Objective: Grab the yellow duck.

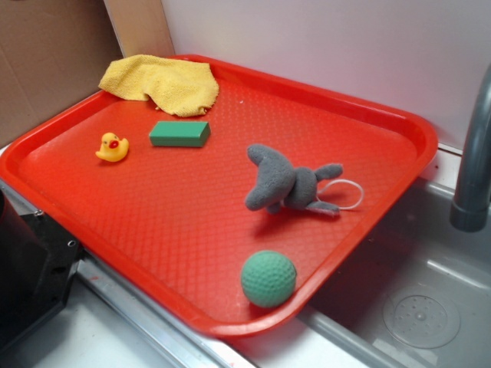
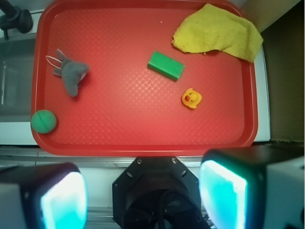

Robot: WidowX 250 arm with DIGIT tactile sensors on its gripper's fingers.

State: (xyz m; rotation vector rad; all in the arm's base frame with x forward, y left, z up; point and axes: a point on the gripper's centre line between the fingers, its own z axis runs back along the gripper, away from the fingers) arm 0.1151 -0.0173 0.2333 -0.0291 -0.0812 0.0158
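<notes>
The small yellow rubber duck (image 1: pixel 112 147) (image 2: pixel 191 98) with a red-orange beak stood upright on the red tray, well ahead of the spread jaws, toward their right-hand finger.

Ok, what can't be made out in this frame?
- Gripper: absent from the exterior view; in the wrist view only blurred fingers, cropped by the bottom edge.
- Faucet: cut off by the exterior view's right edge.
- Tray surface beneath the yellow cloth: covered in both views.
</notes>
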